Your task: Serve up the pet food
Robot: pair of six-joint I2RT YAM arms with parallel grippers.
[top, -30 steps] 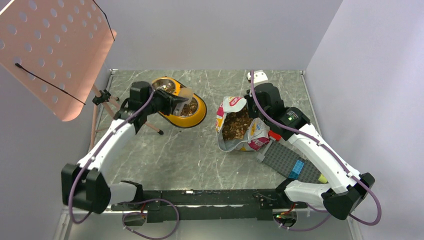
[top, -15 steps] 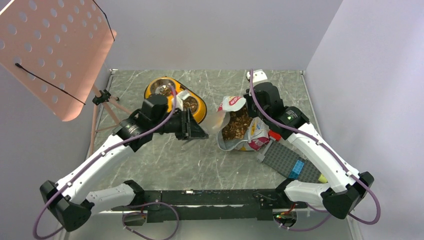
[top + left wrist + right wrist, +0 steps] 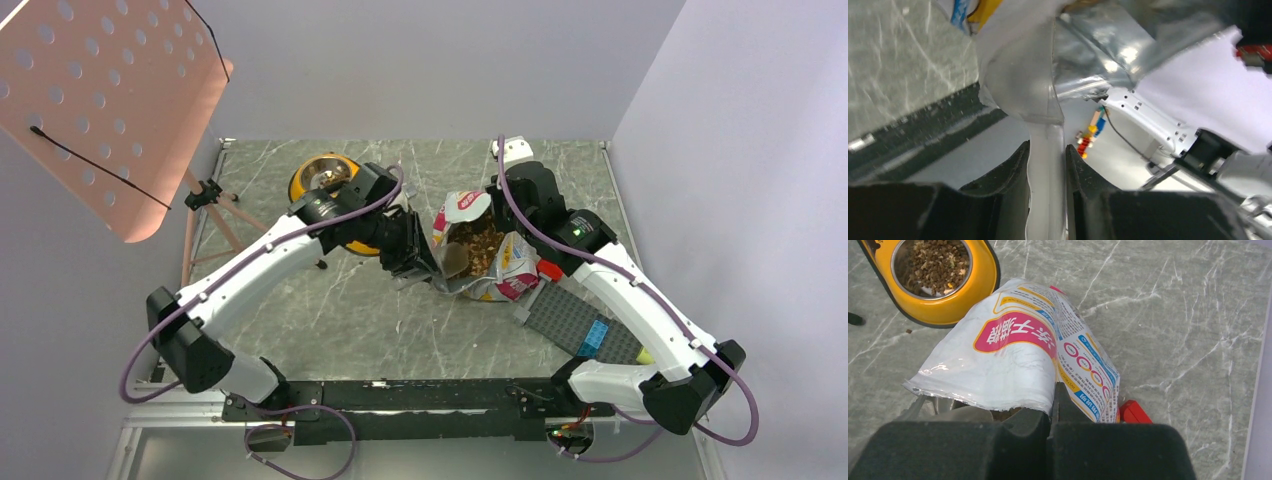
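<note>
Brown dry kibble (image 3: 480, 240) lies heaped inside a torn-open glossy white, pink and yellow bag (image 3: 515, 282) on the grey marble bench (image 3: 360, 320), directly ahead of the left hand (image 3: 1046, 150). That hand is clenched on the flat handle of a clear plastic scoop (image 3: 1023, 85), whose cup reaches past the fingertips into the bag's silver-lined mouth. The right hand (image 3: 1052, 402) pinches the bag's torn upper rim between closed fingers. More kibble sits in one steel cup of a yellow double bowl (image 3: 975, 295), well beyond the right hand and to its left. A small red block (image 3: 1133, 412) lies just beside the bag, to the right of that hand's fingers.
</note>
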